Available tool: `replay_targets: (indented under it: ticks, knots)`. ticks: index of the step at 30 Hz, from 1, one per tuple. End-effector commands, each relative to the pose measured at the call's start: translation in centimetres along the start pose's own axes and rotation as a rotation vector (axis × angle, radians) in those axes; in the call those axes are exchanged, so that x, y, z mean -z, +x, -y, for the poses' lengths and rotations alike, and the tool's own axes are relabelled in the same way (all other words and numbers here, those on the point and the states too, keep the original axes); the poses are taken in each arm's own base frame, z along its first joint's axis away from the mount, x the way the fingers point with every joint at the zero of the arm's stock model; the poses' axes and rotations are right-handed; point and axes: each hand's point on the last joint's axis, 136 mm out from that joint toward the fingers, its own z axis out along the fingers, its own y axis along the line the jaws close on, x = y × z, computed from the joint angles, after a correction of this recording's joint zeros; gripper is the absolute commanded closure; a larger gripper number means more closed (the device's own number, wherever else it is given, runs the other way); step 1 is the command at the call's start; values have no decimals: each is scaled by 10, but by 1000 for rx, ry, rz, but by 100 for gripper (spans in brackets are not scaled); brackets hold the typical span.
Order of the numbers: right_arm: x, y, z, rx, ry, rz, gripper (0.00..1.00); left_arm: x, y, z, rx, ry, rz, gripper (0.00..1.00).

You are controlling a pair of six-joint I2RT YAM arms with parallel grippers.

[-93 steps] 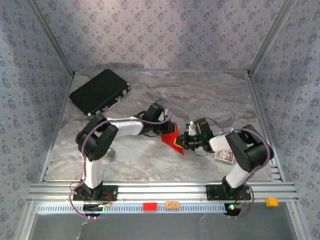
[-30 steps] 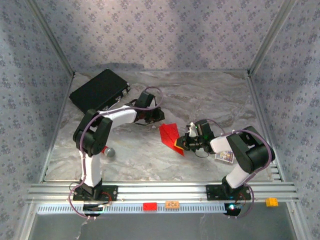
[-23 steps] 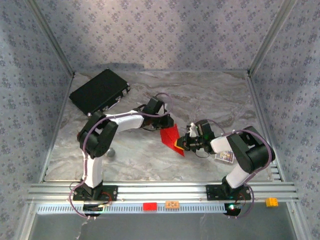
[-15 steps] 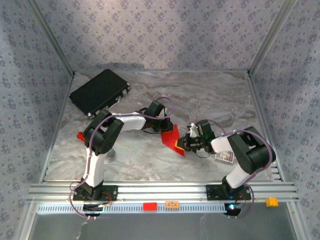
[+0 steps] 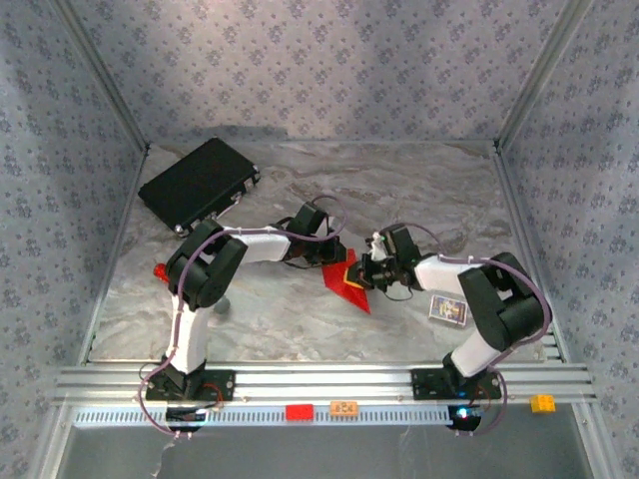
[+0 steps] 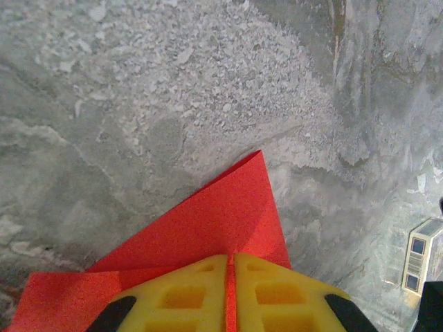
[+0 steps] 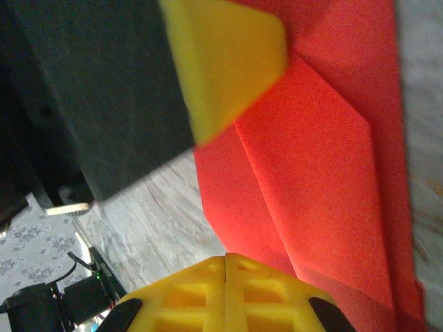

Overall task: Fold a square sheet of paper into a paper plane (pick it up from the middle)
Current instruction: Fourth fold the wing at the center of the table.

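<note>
- Near the middle of the bench [image 5: 419, 200], the red paper [image 5: 351, 289] lies creased into a pointed wedge between the two arms.
- Left pincer [image 6: 230, 266]: tips together over the paper's edge, with a thin red line showing in the seam.
- Right pincer [image 7: 226, 268]: tips together over the paper, opposite the left one.
- Black case [image 5: 200, 180]: well apart, at the far left.
</note>
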Motion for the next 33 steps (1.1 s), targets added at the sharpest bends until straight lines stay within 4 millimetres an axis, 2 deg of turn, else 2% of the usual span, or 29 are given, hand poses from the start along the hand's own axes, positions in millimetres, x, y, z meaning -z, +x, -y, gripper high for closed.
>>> replay_targets:
  ticks: [1, 4, 8, 10, 16, 21, 27, 29, 33]
  knots:
    - [-12, 2, 18, -28, 74, -30, 100, -14, 28, -48, 41, -137, -68, 90]
    - [-18, 10, 33, -52, 114, -58, 100, -15, 29, -50, 43, -143, -71, 90]
    - [-15, 25, 55, -84, 156, -71, 100, -16, 31, -52, 44, -147, -74, 90]
    - [-13, 28, 53, -87, 130, -69, 100, -16, 32, -54, 45, -150, -77, 90]
    - [-2, 22, 34, -61, 88, -45, 100, -18, 32, -57, 49, -154, -80, 90]
    - [6, 32, 44, -64, 114, -48, 100, -18, 32, -56, 50, -153, -79, 90]
    - [6, 56, 77, -122, 159, -71, 100, -19, 32, -57, 50, -153, -78, 90]
    - [8, 57, 75, -127, 138, -67, 99, -19, 32, -56, 50, -152, -80, 90]
    - [17, 50, 57, -91, 103, -37, 99, -19, 32, -57, 50, -153, -80, 90]
